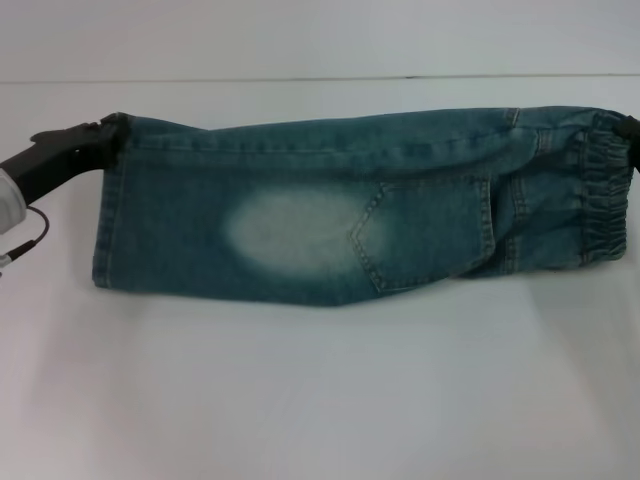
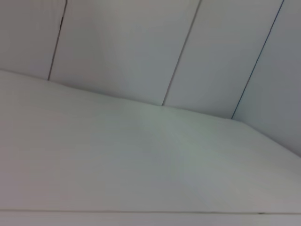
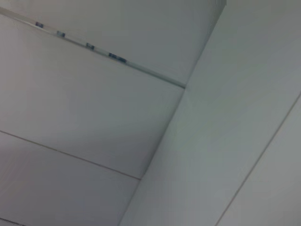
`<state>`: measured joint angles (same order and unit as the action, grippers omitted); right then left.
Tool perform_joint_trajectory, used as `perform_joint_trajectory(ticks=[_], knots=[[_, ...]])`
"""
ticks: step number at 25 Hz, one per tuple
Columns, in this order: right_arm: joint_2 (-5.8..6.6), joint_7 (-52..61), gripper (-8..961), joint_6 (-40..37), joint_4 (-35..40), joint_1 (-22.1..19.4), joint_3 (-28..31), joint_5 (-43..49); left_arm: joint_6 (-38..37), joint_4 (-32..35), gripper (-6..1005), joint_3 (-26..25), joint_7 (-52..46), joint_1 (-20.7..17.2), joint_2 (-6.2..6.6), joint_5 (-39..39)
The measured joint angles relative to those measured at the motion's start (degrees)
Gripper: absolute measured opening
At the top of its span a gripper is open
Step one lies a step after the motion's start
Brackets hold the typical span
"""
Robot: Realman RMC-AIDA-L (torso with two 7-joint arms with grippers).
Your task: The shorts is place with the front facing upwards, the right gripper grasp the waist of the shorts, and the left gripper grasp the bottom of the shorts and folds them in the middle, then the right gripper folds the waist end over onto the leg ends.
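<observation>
In the head view the blue denim shorts (image 1: 340, 210) lie across the white table, folded lengthwise, with a back pocket (image 1: 425, 230) facing up. The elastic waist (image 1: 605, 190) is at the right and the leg ends (image 1: 110, 210) at the left. My left gripper (image 1: 100, 140) is shut on the far corner of the leg ends, which is pinched up. Only a black bit of my right gripper (image 1: 630, 127) shows at the frame edge, touching the far corner of the waist. Neither wrist view shows the shorts or a gripper.
The white table (image 1: 320, 390) stretches in front of the shorts, and a white wall (image 1: 300, 40) rises behind it. The wrist views show only white wall panels (image 2: 122, 47) and surfaces (image 3: 94, 108).
</observation>
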<state>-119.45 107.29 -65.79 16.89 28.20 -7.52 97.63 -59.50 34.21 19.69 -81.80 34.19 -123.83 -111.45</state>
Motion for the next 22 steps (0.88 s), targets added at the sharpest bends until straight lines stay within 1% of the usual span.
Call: perform_joint_trajectory(ticks=[4, 8, 13, 16, 19, 21, 22], knots=[[-0.01, -1.87, 108, 2.37, -0.19, 0.47, -0.34, -0.13, 0.68, -1.36, 51, 0.31, 2.62, 0.6, -0.08, 0.01], [-0.02, -3.82, 136, 3.82, -0.26, 0.0, -0.35, -0.18, 1.69, -1.82, 56, 0.88, 2.91, 0.7, -0.22, 0.18], [0.3, -5.29, 171, 4.41, 0.17, -0.71, -0.85, 0.54, 2.06, -1.86, 227, 0.88, 2.67, 0.7, -0.26, 0.27], [0.97, -4.85, 312, 3.7, 0.7, -1.96, -2.39, 1.56, 0.58, -1.48, 319, 1.48, 2.63, 0.17, -0.26, 0.16], [2.14, -4.59, 456, 2.64, 1.21, -3.74, -4.52, 2.48, -2.61, -0.62, 407, 3.0, 2.63, -0.83, -0.25, 0.14], [2.57, -4.58, 555, 1.07, 1.79, -5.11, -5.79, 2.84, -5.03, -0.42, 466, 3.88, 3.04, -1.23, -0.31, 0.17], [2.59, -4.66, 605, 0.16, 2.42, -5.94, -6.44, 2.87, -6.12, -0.37, 495, 4.15, 3.44, -1.33, -0.39, 0.18]])
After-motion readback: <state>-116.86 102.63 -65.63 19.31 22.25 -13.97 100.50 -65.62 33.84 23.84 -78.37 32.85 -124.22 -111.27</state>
